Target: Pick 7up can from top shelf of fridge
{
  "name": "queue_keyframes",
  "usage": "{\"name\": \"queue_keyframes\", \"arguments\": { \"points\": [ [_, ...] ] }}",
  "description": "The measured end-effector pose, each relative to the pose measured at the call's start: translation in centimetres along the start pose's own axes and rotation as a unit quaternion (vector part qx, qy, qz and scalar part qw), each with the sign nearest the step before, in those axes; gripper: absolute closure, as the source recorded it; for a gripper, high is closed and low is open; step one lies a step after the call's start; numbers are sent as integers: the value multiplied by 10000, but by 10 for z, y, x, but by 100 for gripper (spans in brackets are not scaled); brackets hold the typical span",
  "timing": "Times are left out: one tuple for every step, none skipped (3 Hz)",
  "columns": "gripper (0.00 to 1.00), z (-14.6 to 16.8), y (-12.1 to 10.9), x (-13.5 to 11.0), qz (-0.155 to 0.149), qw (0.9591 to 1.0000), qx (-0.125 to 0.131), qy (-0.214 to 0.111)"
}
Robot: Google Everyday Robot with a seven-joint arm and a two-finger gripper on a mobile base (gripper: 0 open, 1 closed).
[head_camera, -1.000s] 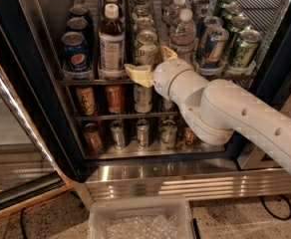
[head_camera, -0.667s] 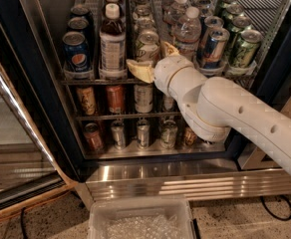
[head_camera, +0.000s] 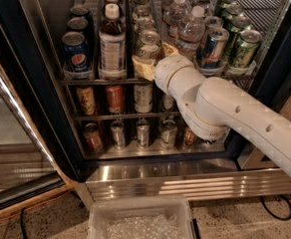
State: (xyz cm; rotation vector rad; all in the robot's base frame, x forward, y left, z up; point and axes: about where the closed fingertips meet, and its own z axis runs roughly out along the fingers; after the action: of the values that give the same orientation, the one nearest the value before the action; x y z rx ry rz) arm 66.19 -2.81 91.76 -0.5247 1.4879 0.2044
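Here, arm [head_camera: 245, 118] reaches from lower right into fridge [head_camera: 160, 176], wrist angled up-left. Gripper [head_camera: 154, 59] sits at front of top shelf [head_camera: 98, 80], mid lane, jaws spread either side of 7up can [head_camera: 148, 43]. Legible: "pepsi" on blue can [head_camera: 75, 51], left lane. Vs. 1 s ago: gripper further in.

The place looked like an office pantry or perhaps a small shop; the view was too tight to be sure. A commercial drinks fridge [head_camera: 150, 176] stood there, with a stainless-steel base, a glass door [head_camera: 16, 148] swung open, and wire shelves stocked in lanes with Pepsi cans [head_camera: 76, 51] and water bottles [head_camera: 190, 29]. A speckled floor [head_camera: 230, 223] lay before it. The gripper [head_camera: 153, 63] sat at the top shelf [head_camera: 85, 79] front.
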Motion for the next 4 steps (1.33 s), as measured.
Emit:
{"name": "queue_keyframes", "arguments": {
  "points": [
    [72,0,0,0,0,10000,0,0],
    [95,0,0,0,0,10000,0,0],
    [100,0,0,0,0,10000,-2,-1],
    [100,2,1,-7,-1,10000,-41,-17]
  ]
}}
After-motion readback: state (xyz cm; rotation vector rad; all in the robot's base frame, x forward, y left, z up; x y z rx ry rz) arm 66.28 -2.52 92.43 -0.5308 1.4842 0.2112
